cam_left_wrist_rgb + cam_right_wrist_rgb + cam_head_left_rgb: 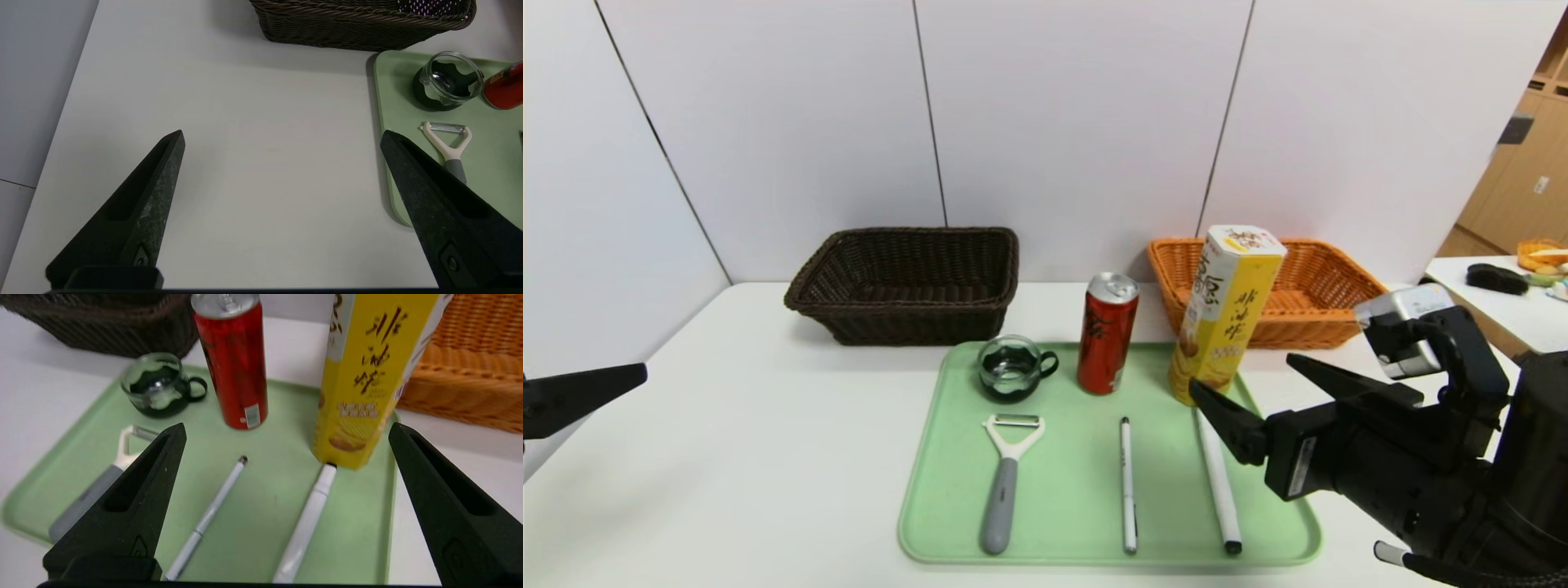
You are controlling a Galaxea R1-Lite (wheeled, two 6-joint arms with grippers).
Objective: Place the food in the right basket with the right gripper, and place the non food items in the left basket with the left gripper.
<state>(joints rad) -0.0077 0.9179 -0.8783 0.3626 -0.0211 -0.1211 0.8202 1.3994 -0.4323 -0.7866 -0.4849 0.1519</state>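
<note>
Spread wide and holding nothing, the left gripper hovered over bare white table at the far left, well apart from the green tray. Behind it, near the wall, sat the dark brown basket, with nothing visible inside. On the tray's back row stood the small dark glass cup with its handle toward the red drink can, upright just beside it, and then the taller yellow hexagonal snack box, also upright at the tray's right back corner. In front lay the peeler, white head toward the cup, the thin white pen and the thicker white marker, its black tip toward the near edge and its far end close against the snack box's base. The orange basket stood behind the snack box on the right. At the tray's right edge, the right gripper hung with fingers parted and nothing held, the snack box's base lying between the tips in the right wrist view.
</note>
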